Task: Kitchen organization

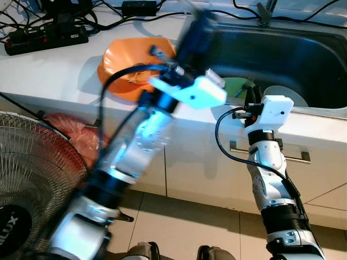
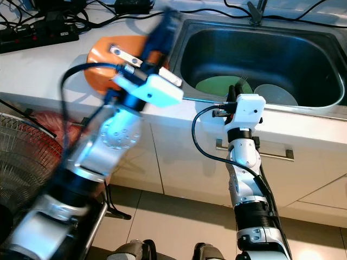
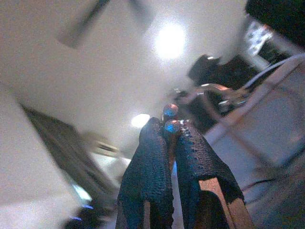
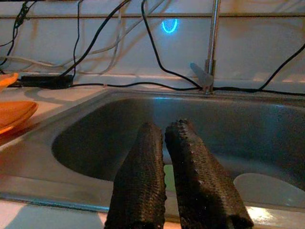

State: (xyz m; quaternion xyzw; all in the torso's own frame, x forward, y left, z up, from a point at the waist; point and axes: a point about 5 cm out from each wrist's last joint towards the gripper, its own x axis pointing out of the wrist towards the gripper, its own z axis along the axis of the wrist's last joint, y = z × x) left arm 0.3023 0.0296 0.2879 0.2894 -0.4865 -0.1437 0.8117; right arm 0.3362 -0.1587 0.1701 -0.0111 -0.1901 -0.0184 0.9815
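An orange plate point(image 1: 127, 62) lies on the white counter, left of the steel sink point(image 1: 303, 49). Inside the sink a green plate point(image 1: 237, 86) and a pale grey plate point(image 1: 286, 95) lie side by side. My left gripper point(image 1: 201, 24) is raised over the counter between the orange plate and the sink, blurred by motion. In the left wrist view its fingers point(image 3: 152, 143) are pressed together with thin sticks between them, pointing up at the ceiling. My right gripper point(image 4: 164, 129) is shut and empty at the sink's front rim, aimed into the basin above the green plate point(image 4: 167, 177).
A faucet point(image 4: 212, 43) stands at the back of the sink. A black power strip point(image 1: 46, 38) and cables lie on the counter behind the orange plate. On the floor at left is a fan point(image 1: 32, 179), and a red bag point(image 1: 76, 132) hangs under the counter edge. A cabinet handle point(image 1: 295, 157) sits below the sink.
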